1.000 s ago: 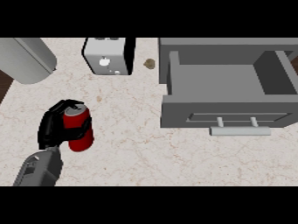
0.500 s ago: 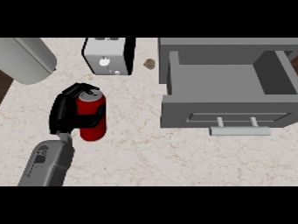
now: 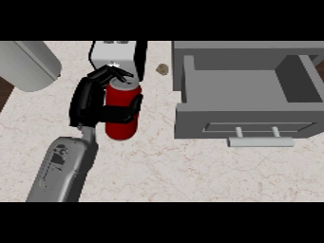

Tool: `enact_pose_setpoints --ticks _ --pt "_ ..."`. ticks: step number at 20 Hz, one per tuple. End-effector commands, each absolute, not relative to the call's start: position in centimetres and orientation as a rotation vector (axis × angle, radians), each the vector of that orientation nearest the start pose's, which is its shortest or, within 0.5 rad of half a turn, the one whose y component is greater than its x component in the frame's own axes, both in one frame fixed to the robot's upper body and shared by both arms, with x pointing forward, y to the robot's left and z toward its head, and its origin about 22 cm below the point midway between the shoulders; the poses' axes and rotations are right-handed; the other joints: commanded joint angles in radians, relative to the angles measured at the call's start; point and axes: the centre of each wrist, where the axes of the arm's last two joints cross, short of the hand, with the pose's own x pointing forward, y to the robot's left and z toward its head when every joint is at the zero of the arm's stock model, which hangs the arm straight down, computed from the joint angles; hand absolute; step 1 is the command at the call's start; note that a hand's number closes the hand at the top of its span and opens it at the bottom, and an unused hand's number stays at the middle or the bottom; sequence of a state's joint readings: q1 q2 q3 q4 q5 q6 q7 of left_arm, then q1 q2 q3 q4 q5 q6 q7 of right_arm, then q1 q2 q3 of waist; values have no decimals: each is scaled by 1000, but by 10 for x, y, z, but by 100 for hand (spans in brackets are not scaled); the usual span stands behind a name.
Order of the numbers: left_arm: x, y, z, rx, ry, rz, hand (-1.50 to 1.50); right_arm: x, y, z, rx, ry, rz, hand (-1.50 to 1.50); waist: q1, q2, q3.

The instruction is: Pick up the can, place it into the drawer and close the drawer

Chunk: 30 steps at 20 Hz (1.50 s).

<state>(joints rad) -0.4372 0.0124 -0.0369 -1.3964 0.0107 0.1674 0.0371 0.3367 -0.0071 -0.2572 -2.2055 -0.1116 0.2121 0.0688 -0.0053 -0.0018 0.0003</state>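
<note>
Drawer (image 3: 252,88): stands open at the right of the surface (image 3: 192,171), handle toward the robot.
Left robot hand (image 3: 87,102): fingers and thumb curled round the red can, fingertips up near its top.
Can (image 3: 122,97): upright in that grasp, just left of the drawer, outside it.

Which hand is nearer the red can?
Left. The left hand is curled round the can, touching it from its left; the right hand is not in view.
</note>
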Motion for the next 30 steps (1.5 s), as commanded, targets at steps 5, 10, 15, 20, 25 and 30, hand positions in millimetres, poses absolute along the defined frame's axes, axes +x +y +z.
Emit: enact_pose_setpoints --ticks 5,10,15,20,25,30 --pt "345 113 156 -60 -1773 -129 150 136 -299 113 -194 -1820 -11 -150 -2 0 0" --pt "369 73 169 -27 -1839 -143 150 143 -304 105 -188 -1829 -40 -150 -14 4 0" --pt "379 44 203 -46 -1827 -142 150 144 -305 104 -188 -1826 -35 -150 -17 4 0" --pt "393 23 226 -33 -1815 -163 150 141 -303 108 -184 -1834 -30 -150 -25 5 0" --pt "400 4 237 -8 -1775 -185 150 140 -300 99 -188 -1826 -41 -150 -27 5 0" --pt "405 -17 244 30 -1793 -219 150 163 -303 106 -159 -1836 -4 -150 -43 12 1"
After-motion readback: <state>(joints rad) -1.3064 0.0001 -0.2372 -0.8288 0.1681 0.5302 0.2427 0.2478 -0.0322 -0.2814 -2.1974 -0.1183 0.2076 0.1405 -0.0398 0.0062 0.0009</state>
